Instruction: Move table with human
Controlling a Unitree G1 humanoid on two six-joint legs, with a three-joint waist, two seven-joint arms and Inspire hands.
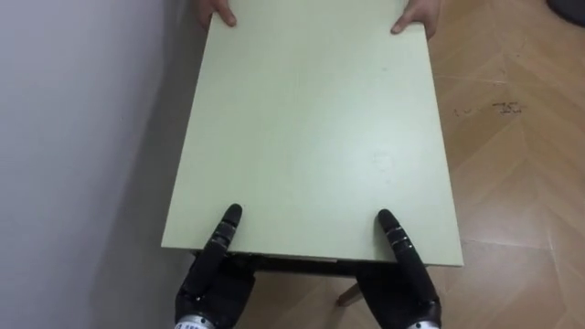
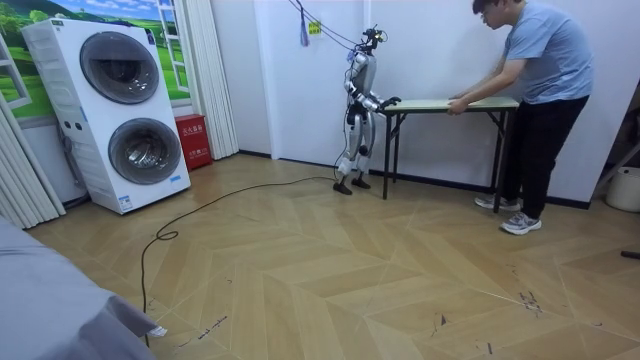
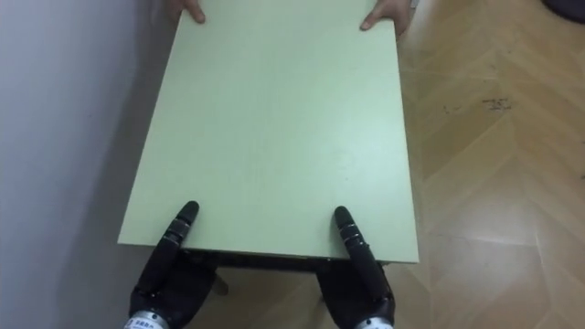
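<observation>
Plainly, the left hand [image 1: 212,285] and the right hand [image 1: 402,291] are tucked beneath the near edge of the pale green surface [image 1: 311,128], one toward each near corner. Each lays a single dark digit flat on top. The rest of the fingers are hidden under that edge, so I cannot tell whether they clamp it.

Partway along the surface a person's hands [image 1: 218,13] hold the two long sides. If the robot's hold is only a press from above and below, its end could slip free once the load comes up. If one end rises before the other, the top would tilt and pull a two-legged robot off balance.

The white wall [image 1: 73,137] runs close along the surface's left side, so any swing that way would scrape it. The top itself is bare. The wooden herringbone floor [image 1: 521,164] lies to its right, and a stacked washer and dryer [image 2: 130,110] stands well behind the robot.
</observation>
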